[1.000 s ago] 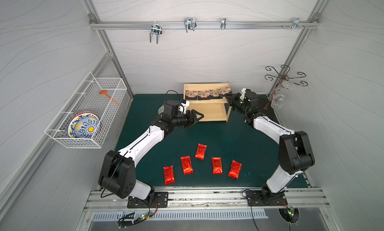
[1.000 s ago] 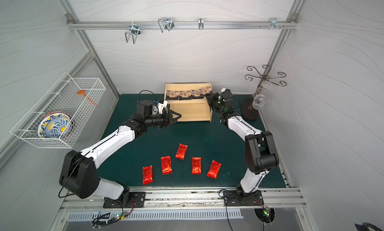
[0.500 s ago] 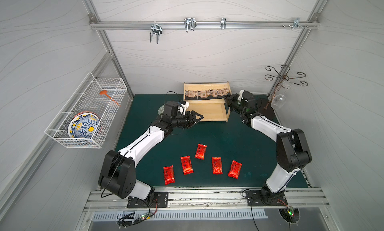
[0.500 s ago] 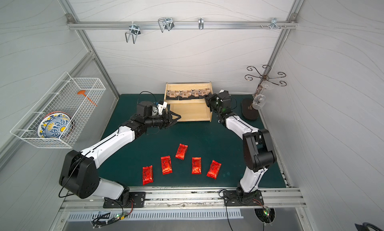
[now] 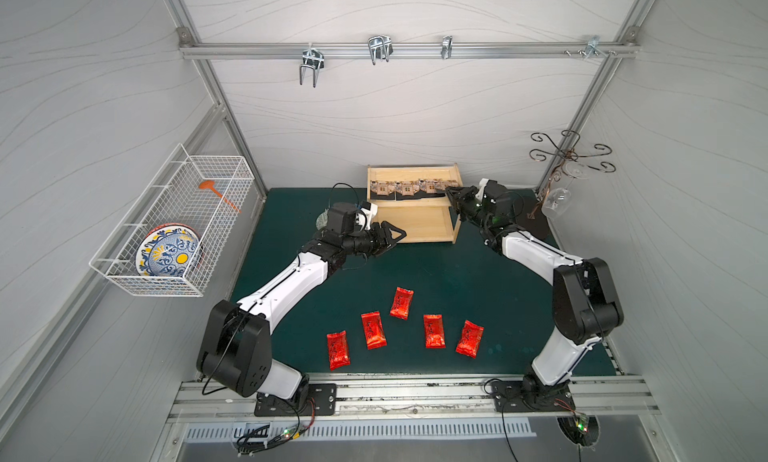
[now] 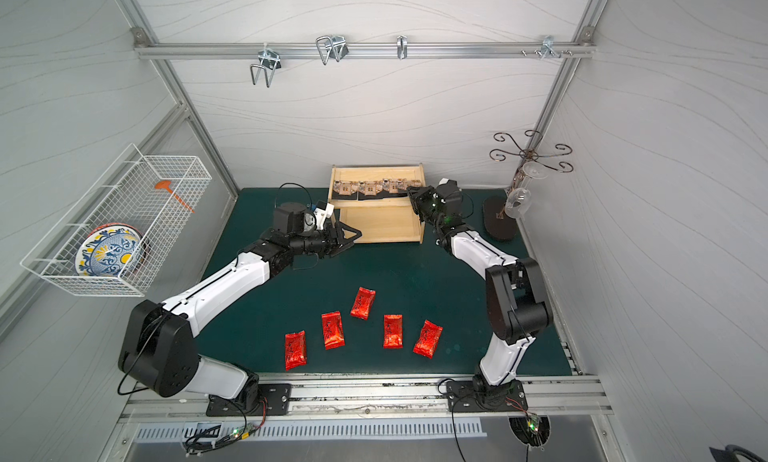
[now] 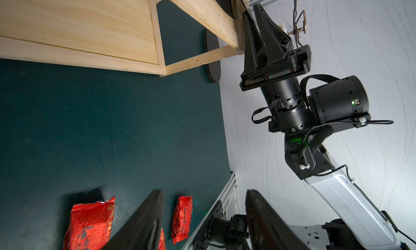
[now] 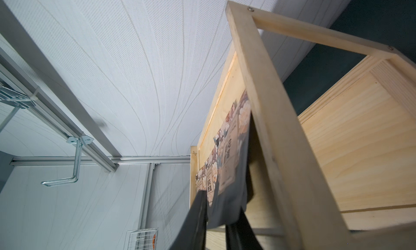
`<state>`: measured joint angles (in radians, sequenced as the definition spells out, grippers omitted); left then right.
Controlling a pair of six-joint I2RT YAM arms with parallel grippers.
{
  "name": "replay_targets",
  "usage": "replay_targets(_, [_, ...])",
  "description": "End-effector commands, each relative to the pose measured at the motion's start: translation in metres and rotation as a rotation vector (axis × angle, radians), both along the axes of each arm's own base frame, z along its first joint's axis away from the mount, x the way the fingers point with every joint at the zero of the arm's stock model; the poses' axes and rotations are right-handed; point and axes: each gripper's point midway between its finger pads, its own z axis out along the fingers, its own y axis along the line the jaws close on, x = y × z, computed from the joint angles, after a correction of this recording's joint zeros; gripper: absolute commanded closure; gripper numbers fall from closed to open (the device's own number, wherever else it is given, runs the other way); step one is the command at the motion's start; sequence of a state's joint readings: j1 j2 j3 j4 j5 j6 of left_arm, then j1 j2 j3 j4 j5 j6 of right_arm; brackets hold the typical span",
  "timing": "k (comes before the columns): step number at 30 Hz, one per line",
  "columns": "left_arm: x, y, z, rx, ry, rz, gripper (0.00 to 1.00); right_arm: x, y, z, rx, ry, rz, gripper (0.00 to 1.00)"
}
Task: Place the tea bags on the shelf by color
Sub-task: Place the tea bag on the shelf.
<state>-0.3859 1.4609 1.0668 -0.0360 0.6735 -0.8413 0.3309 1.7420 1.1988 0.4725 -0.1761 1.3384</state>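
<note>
1. four beige-brown tea bags (image 5: pixel 409 188) sit in a row on the upper tier of the shelf (image 5: pixel 419 225), their dark edges toward its front rim. the shelf's lower tier is bare.
2. five red tea bags (image 5: pixel 401 303) lie loose on the green mat (image 5: pixel 457 273), well apart from the shelf on its front side, none touching another.
3. the right gripper (image 5: pixel 451 192) is at the shelf's upper tier, at the end of the row nearest its own arm. in the right wrist view its jaws stand narrowly parted with the dark edge of the end bag (image 8: pixel 231 147) between them. whether they grip it or merely flank it cannot be told.
4. the left gripper (image 5: pixel 397 233) hovers just beside the front corner of the shelf's lower tier, at the end away from the right arm. its jaws are wide apart with nothing between them.
5. the step in hand looks like the setting down of the last beige bag on the shelf's upper tier. by that reading the beige half is done or nearly so, and the red half is not yet begun.
6. the next move calls for the right gripper to part fully and draw back clear of the shelf's rim and corner post without dragging the end bag along. then an arm must go to a red bag, pinch the flat foil low against the mat, and carry it to the shelf's bare lower tier, so each colour keeps its own tier.
</note>
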Motion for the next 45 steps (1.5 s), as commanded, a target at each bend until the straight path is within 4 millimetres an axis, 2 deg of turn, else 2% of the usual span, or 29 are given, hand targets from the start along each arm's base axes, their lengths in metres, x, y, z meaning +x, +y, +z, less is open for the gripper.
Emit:
replay_targets(1, [0.004, 0.000, 0.015, -0.028, -0.061, -0.008, 0.37, -0.001, -0.004, -0.017, -0.005, 0.078, -0.020, 0.72])
replay_targets(11, [0.005, 0.002, 0.016, -0.038, -0.064, 0.000, 0.37, -0.018, -0.011, -0.034, -0.023, 0.329, -0.043, 0.52])
replay_targets(23, [0.005, 0.003, 0.021, -0.047, -0.075, 0.005, 0.37, -0.034, -0.020, -0.032, -0.053, 0.511, -0.063, 0.26])
replay_targets(29, [0.004, 0.004, 0.022, -0.043, -0.081, 0.010, 0.37, -0.035, -0.016, -0.019, -0.035, 0.495, -0.027, 0.25])
replay_targets(34, [0.003, 0.009, 0.026, -0.027, -0.085, 0.023, 0.38, -0.047, -0.015, 0.006, -0.123, 0.391, 0.049, 0.27])
replay_targets(37, [-0.001, 0.016, 0.021, 0.031, -0.064, 0.045, 0.39, -0.066, -0.014, 0.028, -0.274, 0.211, 0.152, 0.27])
replay_targets(39, [-0.007, 0.024, 0.008, 0.094, -0.025, 0.058, 0.40, -0.089, 0.000, 0.039, -0.374, 0.029, 0.294, 0.29])
replay_targets(41, [-0.016, 0.034, -0.008, 0.171, 0.013, 0.066, 0.41, -0.117, 0.009, 0.031, -0.493, -0.076, 0.372, 0.30])
replay_targets(43, [-0.027, 0.044, -0.024, 0.240, 0.057, 0.069, 0.41, -0.146, 0.018, 0.012, -0.638, -0.135, 0.449, 0.31])
replay_targets(45, [-0.040, 0.052, -0.042, 0.284, 0.101, 0.070, 0.41, -0.176, 0.030, -0.015, -0.756, -0.167, 0.544, 0.31])
